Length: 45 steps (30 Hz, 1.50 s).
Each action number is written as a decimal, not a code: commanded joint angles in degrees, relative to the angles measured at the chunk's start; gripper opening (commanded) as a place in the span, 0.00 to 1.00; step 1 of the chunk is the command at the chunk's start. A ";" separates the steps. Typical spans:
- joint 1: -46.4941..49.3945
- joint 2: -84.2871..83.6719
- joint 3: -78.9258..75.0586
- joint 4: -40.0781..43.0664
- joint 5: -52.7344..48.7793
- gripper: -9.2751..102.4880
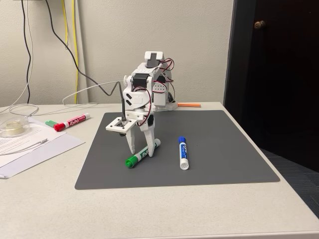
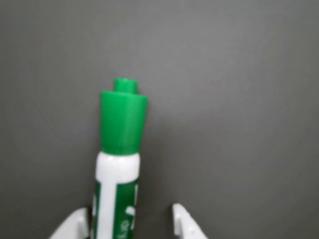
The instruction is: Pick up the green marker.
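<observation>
White plastic arm point(image 1: 144, 94), black servos, red wires.

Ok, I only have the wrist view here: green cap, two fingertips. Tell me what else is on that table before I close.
Observer: In the fixed view a blue marker lies on the grey mat, to the right of the green marker.
Operator: Give me anything off the mat too.
Observer: A red-capped marker lies on the table to the left, beside some papers.
Operator: Now the gripper's stance.
Observer: The gripper points down, fingertips straddling the green marker's barrel, jaws open.
</observation>
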 commanded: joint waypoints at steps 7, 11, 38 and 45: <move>-3.69 0.97 -0.70 0.00 3.43 0.08; -4.13 0.09 -5.27 2.55 5.27 0.08; -2.90 -23.03 -53.26 32.87 6.94 0.29; -4.39 -10.28 -35.60 32.70 7.82 0.29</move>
